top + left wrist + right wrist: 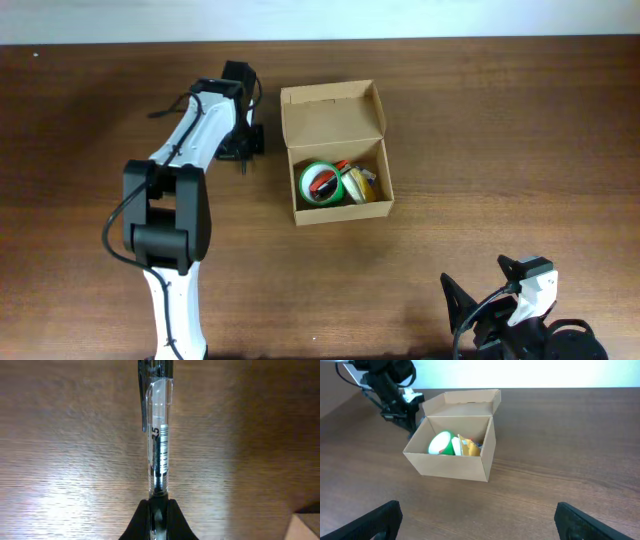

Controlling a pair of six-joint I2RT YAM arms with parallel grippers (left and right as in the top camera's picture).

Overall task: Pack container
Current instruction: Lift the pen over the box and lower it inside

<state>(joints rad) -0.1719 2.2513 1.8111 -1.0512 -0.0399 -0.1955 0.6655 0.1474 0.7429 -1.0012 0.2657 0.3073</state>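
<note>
Left gripper (156, 515) pinches a slick, light pen (159, 445) by its end; box (333, 115) near the far edge looks flimsy, grab walls. Right gripper (477, 522) is splayed.

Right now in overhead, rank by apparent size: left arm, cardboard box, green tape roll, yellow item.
1. left arm (raised nearer the camera, so it may look bigger than it is)
2. cardboard box
3. green tape roll
4. yellow item

Pen (159, 405): you see a white barcode sticker (162, 452) running along its clear barrel. Small dark characters sit just above the bars, too blurred for you to read. You can read no other lettering in any view.
</note>
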